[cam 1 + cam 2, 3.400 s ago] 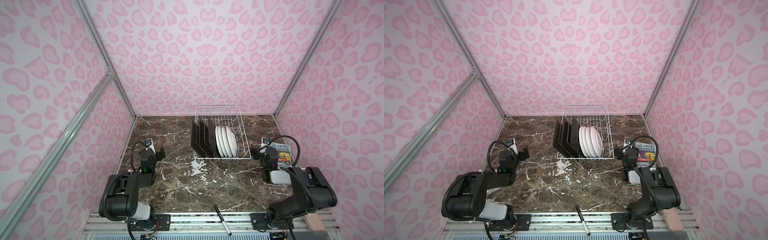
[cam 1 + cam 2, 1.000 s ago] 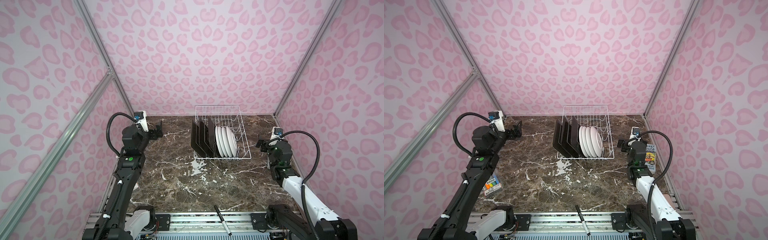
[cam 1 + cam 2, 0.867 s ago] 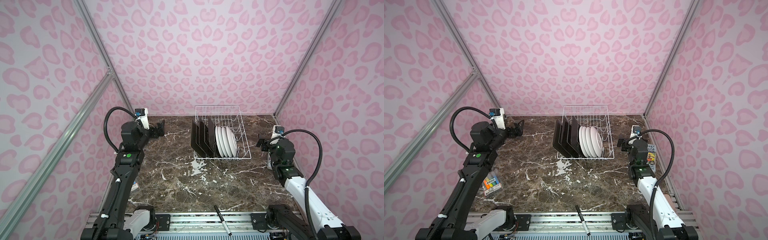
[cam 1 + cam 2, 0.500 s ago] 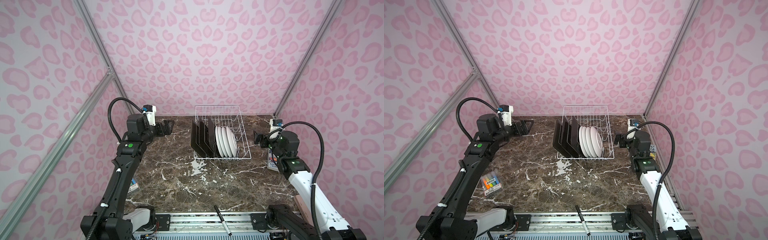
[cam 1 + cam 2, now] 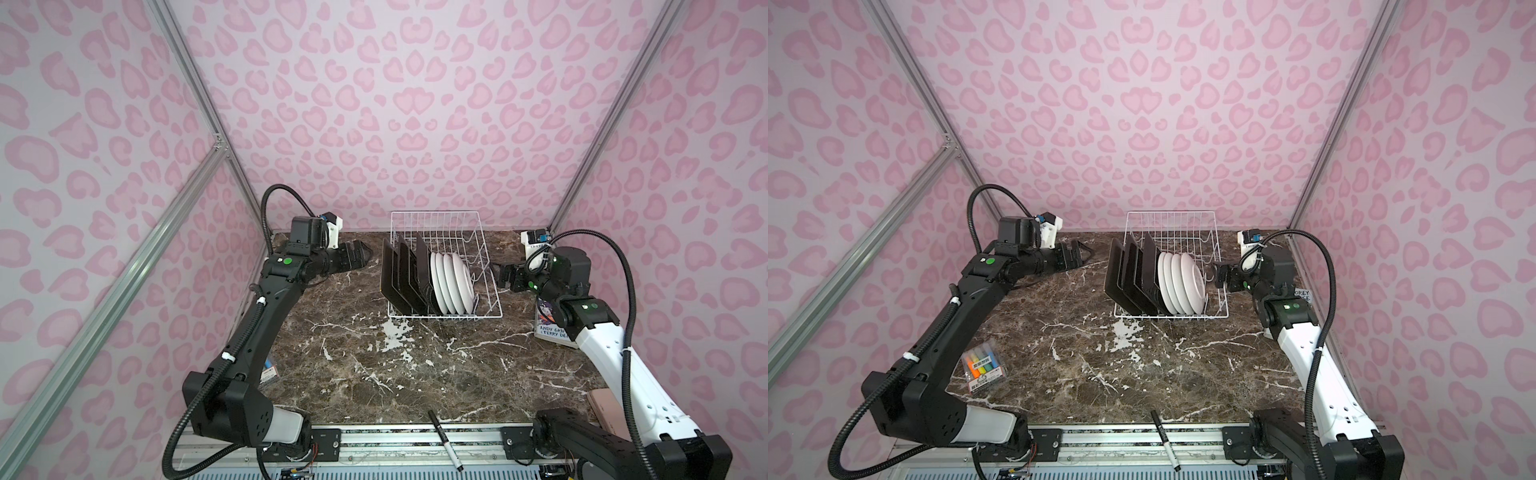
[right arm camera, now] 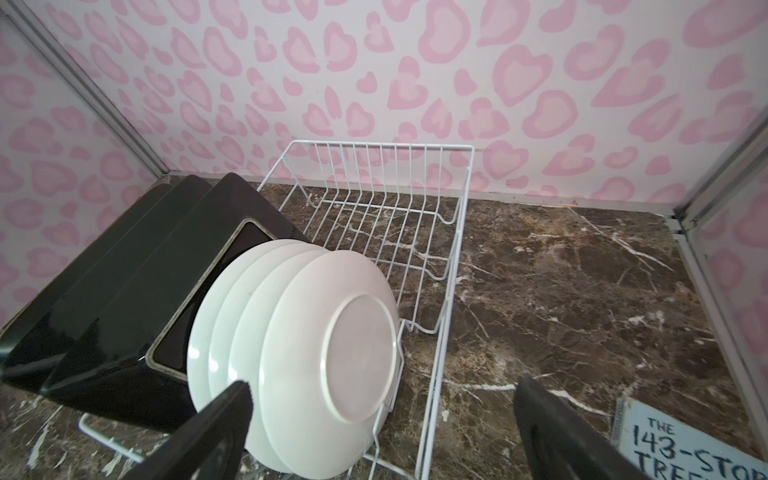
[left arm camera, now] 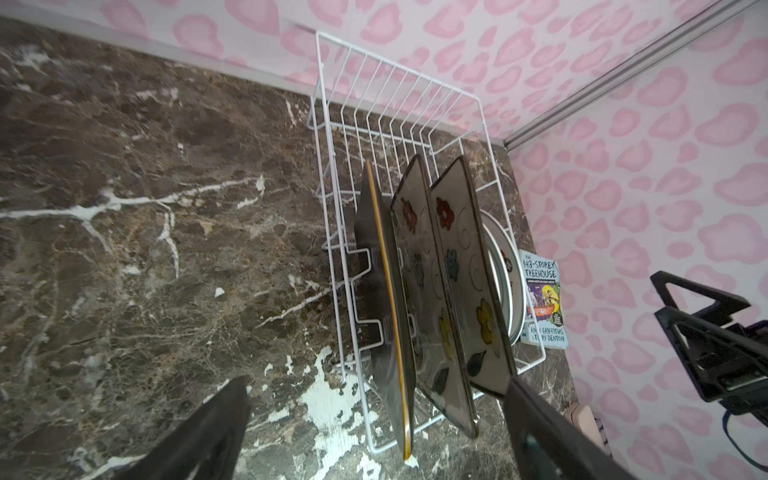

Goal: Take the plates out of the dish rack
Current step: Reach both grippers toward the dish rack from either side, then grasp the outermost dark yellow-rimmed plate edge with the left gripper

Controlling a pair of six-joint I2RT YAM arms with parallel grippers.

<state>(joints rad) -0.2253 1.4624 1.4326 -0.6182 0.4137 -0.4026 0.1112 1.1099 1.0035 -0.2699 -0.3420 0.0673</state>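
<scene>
As both arms rise from rest, the left end effector [image 5: 360, 258] and right end effector [image 5: 503, 277], both spread and empty, flank the dish rack [image 5: 444, 318], its plates [image 5: 453, 282] untouched.

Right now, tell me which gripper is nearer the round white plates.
Right. The right gripper hovers just beside the round white plates, outside the dish rack; the left gripper sits farther off, beyond the square plates.

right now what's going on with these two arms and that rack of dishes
The left gripper and right gripper, both open and empty, flank a white wire dish rack. The left one is beside the three dark square plates, the right one beside the four round white plates. All seven stand on edge in the rack; none is unloaded yet.
</scene>
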